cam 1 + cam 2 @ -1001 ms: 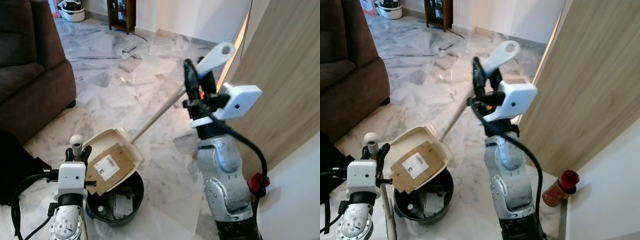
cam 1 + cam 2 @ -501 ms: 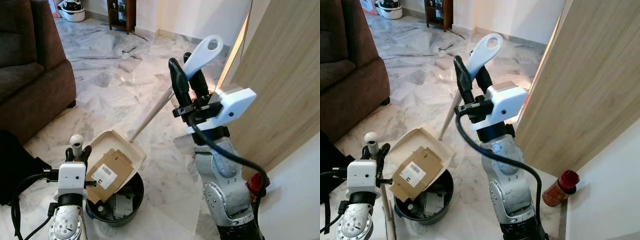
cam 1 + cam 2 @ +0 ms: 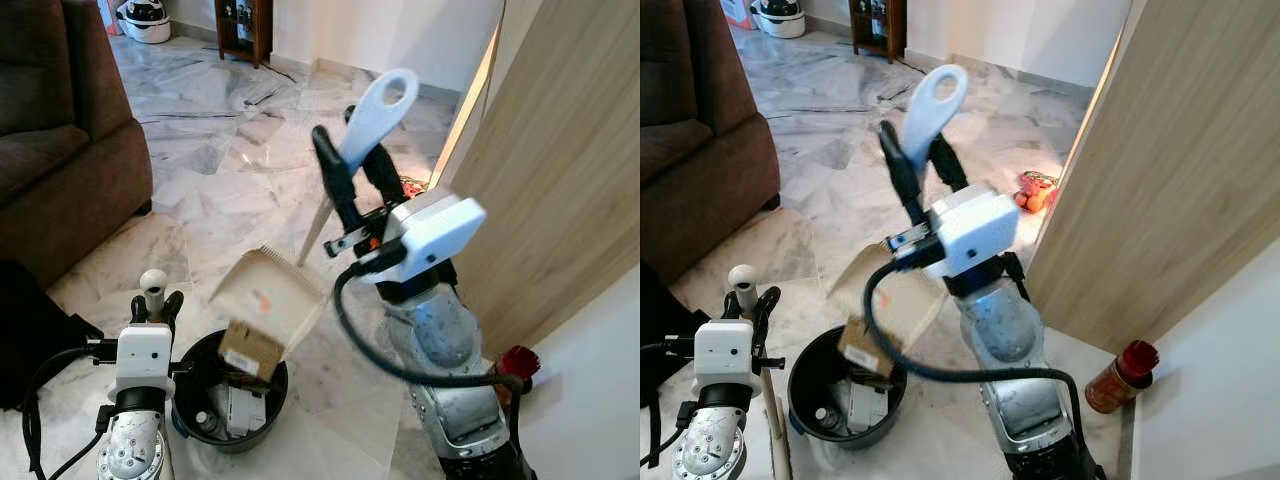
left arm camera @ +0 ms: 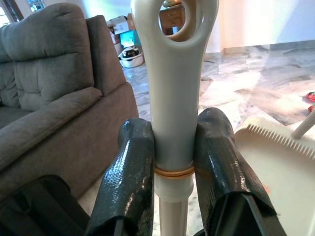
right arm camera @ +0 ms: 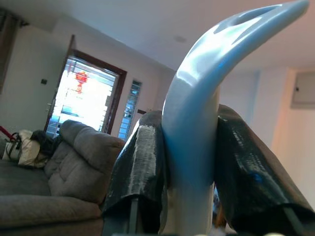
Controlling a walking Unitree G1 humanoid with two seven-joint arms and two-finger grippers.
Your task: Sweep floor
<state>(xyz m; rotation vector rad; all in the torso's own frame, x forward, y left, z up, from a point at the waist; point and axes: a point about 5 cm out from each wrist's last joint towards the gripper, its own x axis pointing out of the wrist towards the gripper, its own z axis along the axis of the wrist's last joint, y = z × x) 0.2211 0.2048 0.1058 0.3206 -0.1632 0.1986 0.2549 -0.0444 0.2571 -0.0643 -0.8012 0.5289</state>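
- Black plastic formed the round bin (image 3: 200, 400), which stood on the marble floor (image 3: 230, 170) and serves as the landmark for every position below.
- The right gripper (image 3: 352, 175) was raised well above and beside the bin, its jaws clamped on the white looped dustpan handle (image 3: 375, 110).
- The right wrist view showed both black fingers (image 5: 140, 172) pressed against that handle on either side.
- The cream dustpan (image 3: 268, 296) hung directly over the bin's rim, tilted steeply with its toothed edge uppermost.
- A piece of brown cardboard (image 3: 249, 348) sat at the dustpan's lower lip, partly inside the bin's mouth.
- Other rubbish, including a pale box, lay at the bottom of the bin.
- The left gripper (image 4: 172, 162) was just beside the bin, jaws closed on the cream broom handle (image 4: 174, 88), which stood upright.
- The broom handle's rounded top (image 3: 153, 283) showed above the left wrist camera housing.
- A brown sofa (image 3: 60, 150) stood well apart from the bin, beyond the left gripper.
- A wooden panel (image 3: 560, 170) rose on the far side of the right arm from the bin.
- A red-capped bottle (image 3: 1120, 375) stood on the floor at the foot of that panel.
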